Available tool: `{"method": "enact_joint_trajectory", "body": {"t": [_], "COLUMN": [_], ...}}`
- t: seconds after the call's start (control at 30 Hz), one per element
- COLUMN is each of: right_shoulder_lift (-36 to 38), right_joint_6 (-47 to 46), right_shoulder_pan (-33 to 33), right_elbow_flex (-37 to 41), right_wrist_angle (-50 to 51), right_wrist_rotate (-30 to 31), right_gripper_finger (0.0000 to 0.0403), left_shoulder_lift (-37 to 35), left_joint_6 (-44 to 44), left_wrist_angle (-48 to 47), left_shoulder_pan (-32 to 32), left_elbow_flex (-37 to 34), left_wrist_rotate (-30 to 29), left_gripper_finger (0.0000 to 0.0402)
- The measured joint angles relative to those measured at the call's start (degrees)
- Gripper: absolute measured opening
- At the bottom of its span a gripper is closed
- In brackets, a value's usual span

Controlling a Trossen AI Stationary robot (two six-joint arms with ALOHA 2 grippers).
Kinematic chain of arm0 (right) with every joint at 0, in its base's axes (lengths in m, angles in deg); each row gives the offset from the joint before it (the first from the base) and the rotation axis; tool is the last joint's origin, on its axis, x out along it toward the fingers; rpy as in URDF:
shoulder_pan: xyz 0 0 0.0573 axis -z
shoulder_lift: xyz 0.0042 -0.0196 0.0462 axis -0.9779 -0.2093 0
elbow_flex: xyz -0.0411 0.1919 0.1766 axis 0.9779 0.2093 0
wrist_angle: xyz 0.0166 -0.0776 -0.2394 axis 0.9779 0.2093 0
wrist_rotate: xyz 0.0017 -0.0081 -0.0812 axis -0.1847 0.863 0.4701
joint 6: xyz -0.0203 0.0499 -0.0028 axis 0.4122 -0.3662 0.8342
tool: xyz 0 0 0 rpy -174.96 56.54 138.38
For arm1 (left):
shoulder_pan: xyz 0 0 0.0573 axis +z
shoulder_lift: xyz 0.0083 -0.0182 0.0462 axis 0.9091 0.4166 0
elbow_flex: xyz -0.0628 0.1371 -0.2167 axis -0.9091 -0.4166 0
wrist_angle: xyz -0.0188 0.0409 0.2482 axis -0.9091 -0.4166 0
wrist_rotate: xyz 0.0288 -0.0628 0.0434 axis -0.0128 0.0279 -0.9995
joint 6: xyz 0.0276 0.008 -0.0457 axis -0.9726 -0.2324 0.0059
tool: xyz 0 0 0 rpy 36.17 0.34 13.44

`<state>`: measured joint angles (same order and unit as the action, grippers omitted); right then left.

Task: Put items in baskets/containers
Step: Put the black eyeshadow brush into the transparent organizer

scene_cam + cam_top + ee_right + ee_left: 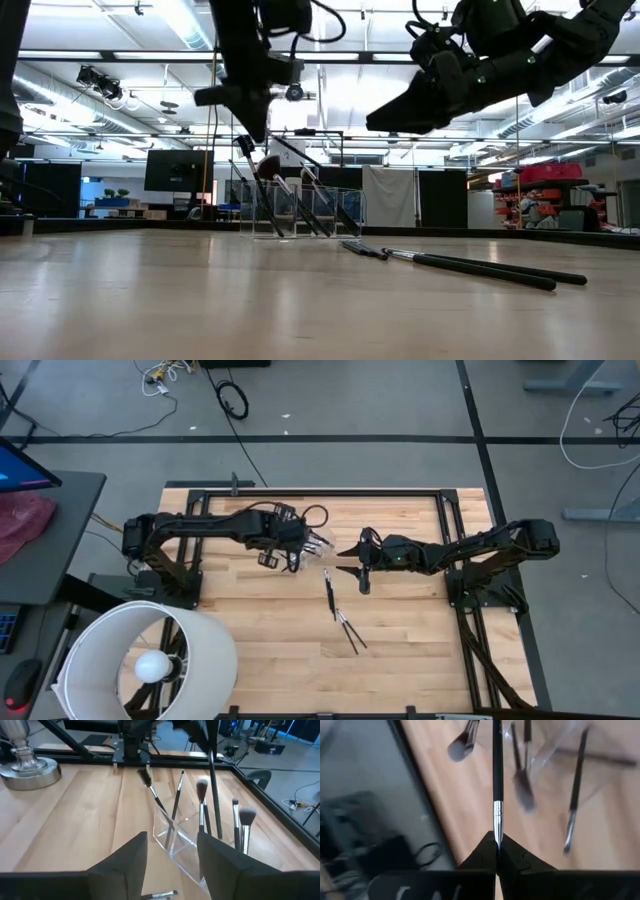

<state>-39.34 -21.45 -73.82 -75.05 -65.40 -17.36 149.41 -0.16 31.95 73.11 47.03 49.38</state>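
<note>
The left gripper [497,851] is clenched on a thin dark brush [497,780] with a silver ferrule, and in the left wrist view the handle runs straight out from between the 2 closed fingers. In the high view this gripper [300,550] hovers over the middle of the wooden table [260,650], just beside the clear cup [318,547]. The cup [177,842] stands on the table and already has several brushes in it, leaning at different angles; in the right wrist view I count about 6, some with pale fluffy tips [202,786] and one with a dark bristle head [144,776]. In the low view the held brush [262,160] hangs above the cup [300,212]. The right gripper [170,857] is released, its 2 fingers standing apart with nothing between them, and it points toward the cup from the other side, a little above the table. About 3 more brushes [340,618] lie flat on the table near the cup, on the side toward the front edge; in the low view they lie as long dark sticks [480,268]. A big white lampshade [150,660] stands at the front left corner.
</note>
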Motion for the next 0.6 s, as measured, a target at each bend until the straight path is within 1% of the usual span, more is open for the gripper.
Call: {"method": "enact_joint_trajectory", "body": {"t": [0.17,0.27,0.43,0.53,0.6], "right_shoulder_lift": [0.0,0.0,0.0,0.0,0.0], "right_joint_6": [0.0,0.0,0.0,0.0,0.0], "right_shoulder_pan": [0.0,0.0,0.0,0.0,0.0], "right_elbow_flex": [0.0,0.0,0.0,0.0,0.0], "right_wrist_angle": [0.3,0.6,0.8,0.8,0.8], "right_wrist_rotate": [0.0,0.0,0.0,0.0,0.0], "right_gripper_finger": [0.0176,0.0174,0.0173,0.0173,0.0173], "left_shoulder_lift": [0.0,-0.1,0.0,0.0,0.0], "left_joint_6": [-6.8,-10.7,-11.2,-11.1,-11.2], "left_wrist_angle": [-5.1,-7.7,-9.4,-9.4,-9.2], "left_shoulder_pan": [-4.6,-8.4,-13.5,-14.8,-14.5], "left_elbow_flex": [2.9,3.2,2.6,2.5,2.5], "left_wrist_rotate": [-9.4,-14.6,-19.6,-22.4,-23.4], "left_gripper_finger": [0.0002,0.0001,0.0001,0.0001,0.0001]}}
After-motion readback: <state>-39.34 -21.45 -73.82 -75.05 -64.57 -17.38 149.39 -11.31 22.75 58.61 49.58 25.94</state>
